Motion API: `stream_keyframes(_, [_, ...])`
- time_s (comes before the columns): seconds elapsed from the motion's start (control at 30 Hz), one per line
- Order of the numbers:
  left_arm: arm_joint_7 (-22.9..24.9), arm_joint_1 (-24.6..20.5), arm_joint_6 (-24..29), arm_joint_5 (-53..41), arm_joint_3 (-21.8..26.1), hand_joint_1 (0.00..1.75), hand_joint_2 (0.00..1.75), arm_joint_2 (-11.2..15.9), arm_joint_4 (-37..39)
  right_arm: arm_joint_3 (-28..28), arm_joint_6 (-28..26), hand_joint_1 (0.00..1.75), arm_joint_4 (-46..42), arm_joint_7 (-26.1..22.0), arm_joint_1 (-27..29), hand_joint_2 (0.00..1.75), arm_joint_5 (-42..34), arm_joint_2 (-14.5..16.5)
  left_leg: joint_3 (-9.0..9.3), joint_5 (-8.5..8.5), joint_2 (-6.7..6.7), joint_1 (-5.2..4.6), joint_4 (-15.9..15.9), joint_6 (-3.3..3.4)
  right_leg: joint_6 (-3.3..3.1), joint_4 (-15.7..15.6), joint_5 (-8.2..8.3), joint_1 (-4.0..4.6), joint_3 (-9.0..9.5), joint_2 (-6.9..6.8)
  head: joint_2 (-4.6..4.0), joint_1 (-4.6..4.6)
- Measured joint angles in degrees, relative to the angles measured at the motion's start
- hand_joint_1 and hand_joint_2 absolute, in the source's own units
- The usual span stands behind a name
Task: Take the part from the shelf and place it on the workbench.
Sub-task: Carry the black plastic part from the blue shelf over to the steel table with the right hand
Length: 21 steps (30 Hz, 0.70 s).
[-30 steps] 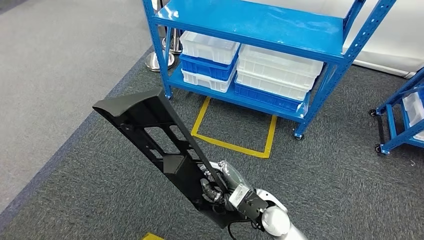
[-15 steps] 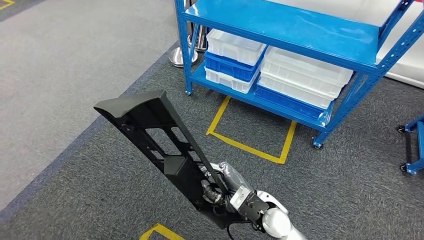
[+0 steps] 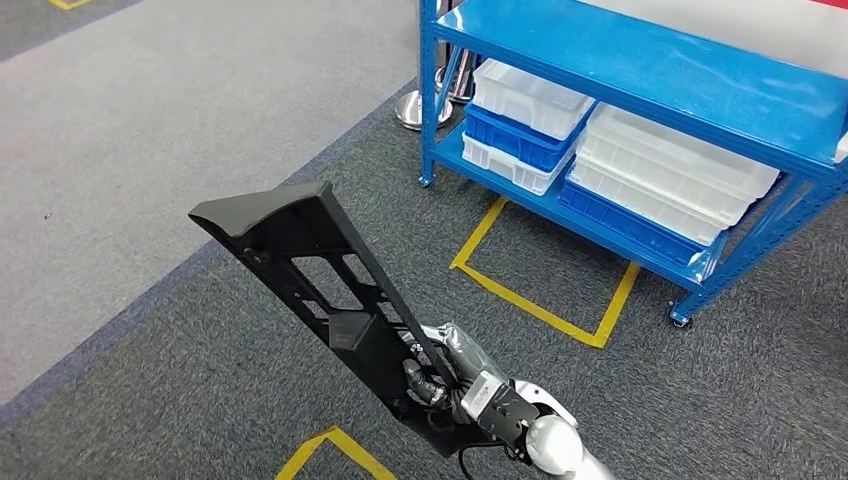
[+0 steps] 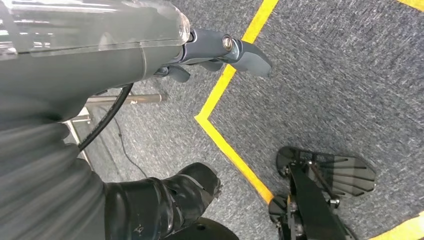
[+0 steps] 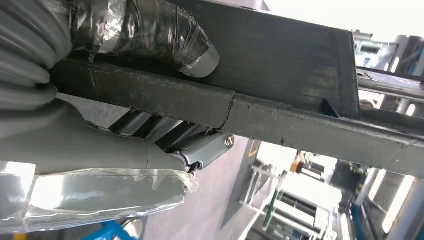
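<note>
The part (image 3: 320, 300) is already off the shelf (image 3: 640, 90): the right hand (image 3: 440, 375) grips its lower end and holds it slanted over the carpet, while the left hand (image 4: 220, 55) hangs with its fingers loosely apart, holding nothing. No workbench is to be seen, so the placing is still left. Against the earlier frame, the whole view has shifted, with the shelf further right, so the robot is turning; the part sits the same in the hand.
</note>
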Motion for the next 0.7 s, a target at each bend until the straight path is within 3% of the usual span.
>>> stream_keyframes(0.07, [0.0,0.1,0.0,0.0,0.0,0.0,1.75,0.0,0.0,0.0,0.0,1.69,0.0,0.0,0.0,1.75,0.0,0.0,-0.14,0.31,-1.11,-0.04,-0.1,0.56,0.54,-0.1,-0.02,0.13,0.14,-0.86,0.0,0.01])
stream_keyframes(0.13, [0.0,0.2,0.0,0.0,-0.2,0.0,1.75,0.0,0.0,-0.1,0.0,1.69,-0.1,0.0,0.0,1.75,0.0,0.0,-0.08,0.76,-2.09,0.24,-0.6,1.24,1.09,1.2,-1.25,-0.03,-0.2,0.24,0.0,0.03])
stream_keyframes(0.23, [0.1,0.0,0.0,0.0,-0.3,0.0,1.75,0.0,0.0,-0.2,0.0,1.69,-0.3,0.0,0.1,1.75,0.1,-0.1,-0.29,1.19,-3.55,0.44,-0.9,1.94,1.4,10.2,-6.51,-0.36,-4.28,4.11,0.0,0.09])
stream_keyframes(0.3, [0.1,0.0,0.0,0.0,-0.4,0.0,1.75,0.0,0.0,-0.3,0.0,1.69,-0.3,0.0,0.5,1.75,0.2,-0.3,-0.46,1.23,-4.81,0.38,-0.7,2.01,1.42,15.2,-7.81,-0.38,-6.73,4.86,0.0,0.09])
stream_keyframes(0.33, [0.1,0.0,0.0,-0.1,-0.5,0.0,1.75,0.0,0.0,-0.4,0.0,1.69,-0.3,0.0,0.6,1.75,0.3,-0.4,-0.51,1.22,-5.51,0.36,-0.5,1.99,1.36,14.9,-6.79,-0.39,-6.64,4.98,0.0,0.09])
stream_keyframes(0.4, [0.2,0.1,0.0,-0.1,-0.7,0.0,1.75,0.0,0.0,-0.4,0.0,1.69,-0.3,0.0,0.8,1.75,0.4,-0.5,-0.55,1.12,-6.85,0.38,-0.2,1.83,1.02,8.6,-2.7,-0.46,-3.79,5.88,0.0,0.1])
stream_keyframes(0.43, [0.2,0.0,0.0,-0.2,-0.8,0.0,1.75,0.0,0.0,-0.5,0.0,1.69,-0.4,0.0,0.8,1.75,0.5,-0.5,-0.71,1.05,-7.43,0.33,0.1,1.63,0.81,5.1,-1.18,-0.52,-2.21,7.15,0.0,0.09])
stream_keyframes(0.5, [0.2,-0.1,-0.1,-0.3,-1.0,0.0,1.75,0.0,0.0,-0.7,0.0,1.69,-0.6,-0.1,1.0,1.75,0.5,-0.7,-1.28,1.11,-8.57,0.4,0.4,0.99,0.53,1.3,-0.14,-0.51,-0.73,9.04,0.0,0.08])
stream_keyframes(0.57, [0.2,0.0,0.0,-0.4,-1.2,0.0,1.75,0.0,0.0,-0.8,-0.1,1.69,-0.7,-0.1,1.2,1.75,0.5,-0.8,-1.7,1.42,-9.67,0.63,0.3,0.17,0.17,0.9,-0.11,-0.35,-0.71,8.75,0.0,0.08])
stream_keyframes(0.63, [0.2,0.2,0.0,-0.6,-1.3,0.0,1.75,0.0,0.0,-0.8,-0.1,1.69,-0.9,-0.1,1.3,1.75,0.6,-0.9,-2.2,0.9,-8.44,0.71,1.1,-0.46,-0.57,0.3,0.26,-0.47,-0.4,7.54,0.0,-0.02])
stream_keyframes(0.7, [0.2,0.1,0.1,-0.8,-1.4,0.0,1.75,-0.1,0.0,-0.8,-0.1,1.69,-1.2,-0.1,1.5,1.75,0.6,-1.0,-4.31,-1.8,-5.48,0.64,5.7,-0.93,-1.13,-0.2,0.51,-0.54,-0.13,6.09,0.0,-0.21])
